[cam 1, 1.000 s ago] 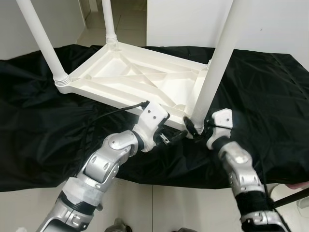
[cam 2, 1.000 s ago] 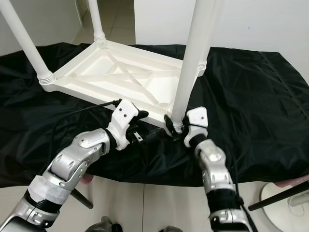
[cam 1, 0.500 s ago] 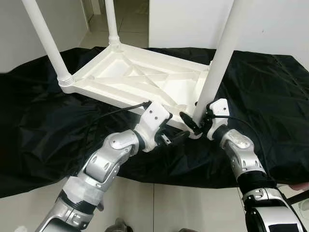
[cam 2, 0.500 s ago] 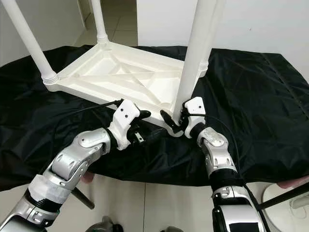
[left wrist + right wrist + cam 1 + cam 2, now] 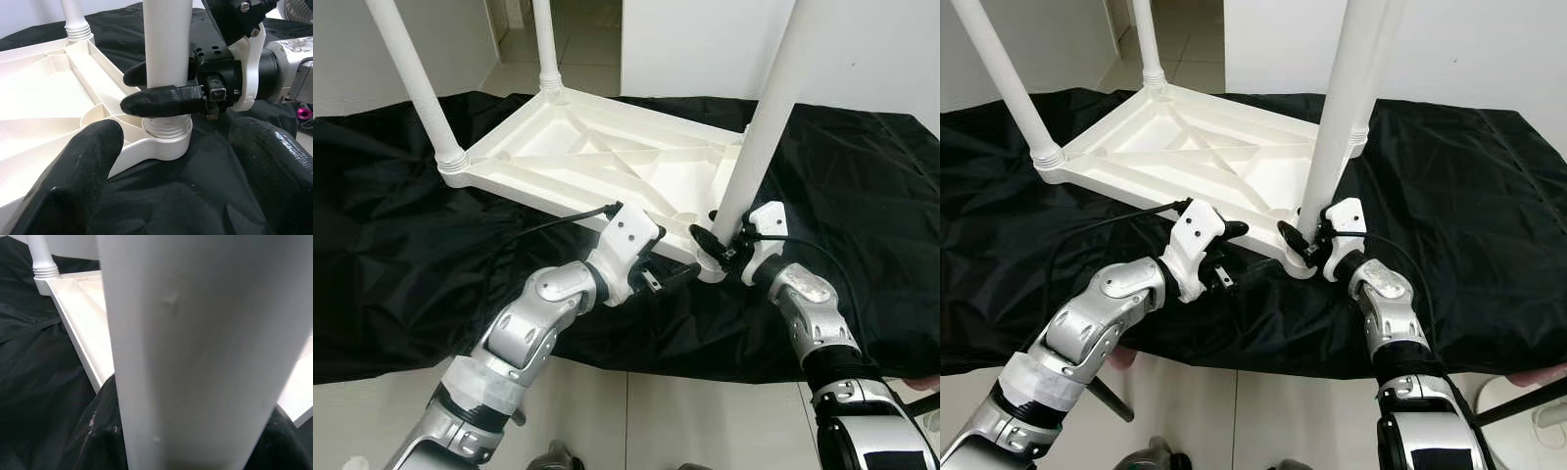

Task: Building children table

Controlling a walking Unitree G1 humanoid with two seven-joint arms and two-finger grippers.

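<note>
1. The white plastic children's table [image 5: 607,162] lies upside down on a black cloth [image 5: 401,255], with its ribbed underside facing up. All places below are given relative to this table.

2. Its near-right corner socket [image 5: 164,139] holds the near leg [image 5: 759,127], which stands upright in the socket's threaded collar. Two more legs rise from the far-left corner [image 5: 409,78] and the far corner [image 5: 546,44], and another stands behind the near leg.

3. The right gripper [image 5: 161,88] is clamped around the near leg just above the socket, one black finger [image 5: 161,100] on each side of the tube. The right wrist view looks straight onto that white tube.

4. The left gripper [image 5: 671,276] hovers at the table's near edge, just beside the same corner. Its fingers [image 5: 83,166] are spread wide and hold nothing.

5. The step in hand appears to be seating or screwing this leg home, and the other legs seem already set.

6. To do it well, I judge the right gripper should keep the leg square to the tabletop while turning, since a tilted tube would likely cross the threads.

7. The left gripper could usefully press down on the rim near the socket, as the light top may slide on the slippery cloth.

8. A low grip gives control, but the fingers should stay clear of the collar.
</note>
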